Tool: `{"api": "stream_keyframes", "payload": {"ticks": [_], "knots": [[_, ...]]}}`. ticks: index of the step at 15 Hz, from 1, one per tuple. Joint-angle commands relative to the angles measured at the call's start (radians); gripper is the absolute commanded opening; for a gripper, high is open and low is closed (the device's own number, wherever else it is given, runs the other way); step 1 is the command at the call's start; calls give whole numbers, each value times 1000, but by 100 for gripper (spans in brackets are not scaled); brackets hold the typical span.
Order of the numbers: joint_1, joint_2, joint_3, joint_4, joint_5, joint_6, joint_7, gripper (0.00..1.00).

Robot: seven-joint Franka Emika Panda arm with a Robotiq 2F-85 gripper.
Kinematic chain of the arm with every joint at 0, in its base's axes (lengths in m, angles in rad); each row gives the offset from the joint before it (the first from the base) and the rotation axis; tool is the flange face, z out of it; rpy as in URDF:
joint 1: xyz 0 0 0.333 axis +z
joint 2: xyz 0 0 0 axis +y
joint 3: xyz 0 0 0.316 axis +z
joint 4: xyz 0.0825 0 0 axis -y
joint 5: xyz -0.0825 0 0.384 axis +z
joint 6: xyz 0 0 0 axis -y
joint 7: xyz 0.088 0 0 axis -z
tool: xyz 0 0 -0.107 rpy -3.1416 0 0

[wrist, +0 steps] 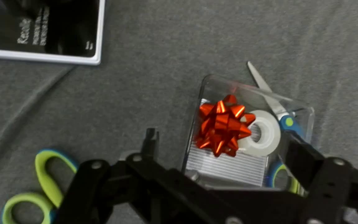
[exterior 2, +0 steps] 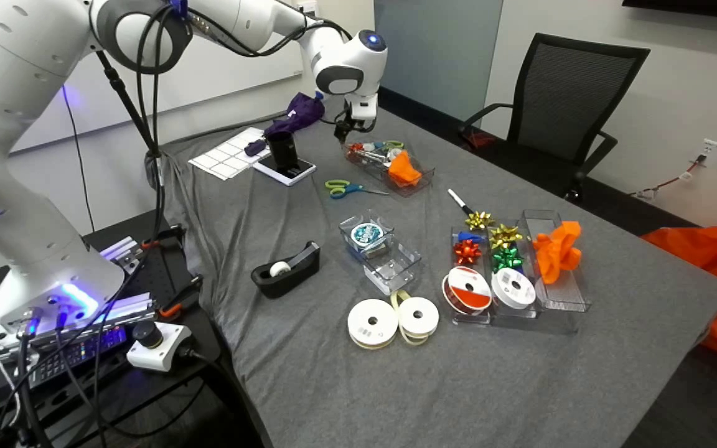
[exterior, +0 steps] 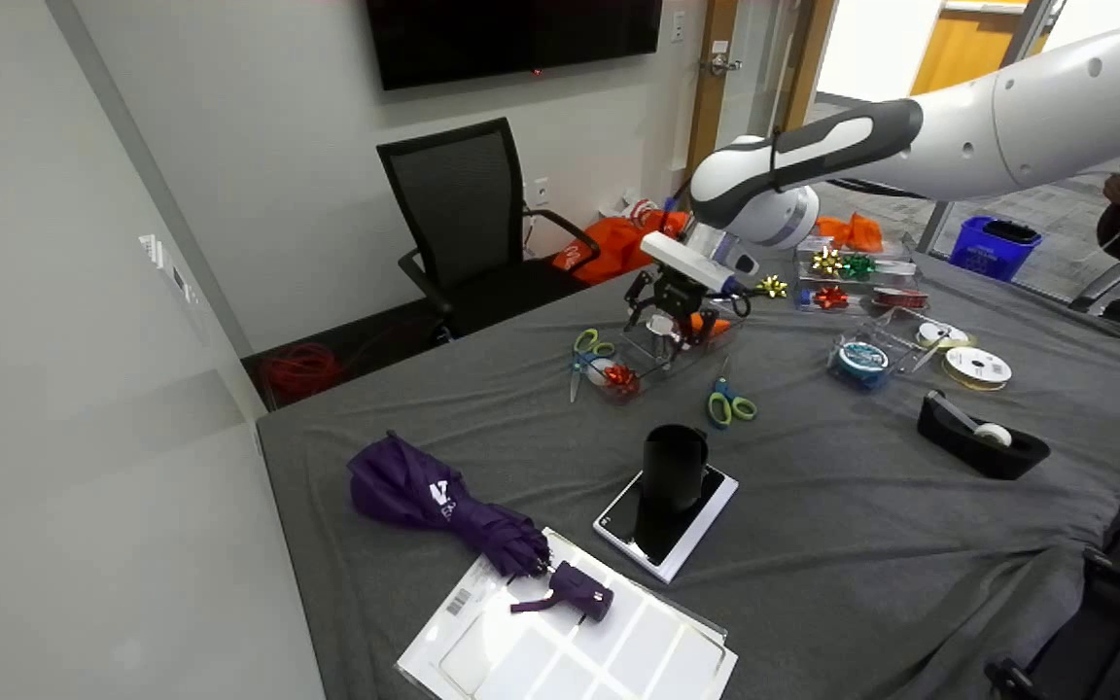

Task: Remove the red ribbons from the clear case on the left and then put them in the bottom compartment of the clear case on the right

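the wrist view is showing close up a star-shaped red foil bow [wrist: 224,126] sitting in one end of a shallow clear plastic case [wrist: 216,85], partly covering a white ring-shaped roll [wrist: 269,133]. the black two-fingered gripper [wrist: 224,141] is hanging over that end of the shallow case, and its jaws are standing spread, with the bow showing between them in the wrist view. steel scissors with blue-and-green handles [wrist: 291,123] are crossing the wall of the shallow case there; whether they are lying in it or just beside it cannot be told.

both exterior views are showing what the wrist view is leaving out: a crumpled orange sheet [exterior 2: 403,169] lying in the opposite end of the shallow case. in an exterior view a blue plastic bin [exterior: 996,251] is standing on the carpet, well apart from the shallow case.

a small stepped clear plastic case [exterior 2: 396,264] is standing between the shallow case and two white spools of cream ribbon [exterior 2: 361,330], and is holding a round teal roll [exterior 2: 368,233] in one compartment. a large clear plastic case [exterior 2: 567,303] with several compartments is standing well apart from the shallow case; it is holding a second red foil bow [exterior 2: 467,252], a gold foil bow [exterior 2: 505,236], a green foil bow [exterior 2: 506,256] and a crumpled orange bundle [exterior 2: 556,252].
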Motion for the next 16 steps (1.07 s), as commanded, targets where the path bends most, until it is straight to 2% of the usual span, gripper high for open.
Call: {"api": "stream_keyframes", "payload": {"ticks": [1,10,16], "knots": [[29,32,8,26,50,85,66,100],[96,106,-53,148,-39,85,425,100],[140,186,-104,244,-156,69,666,100]]}}
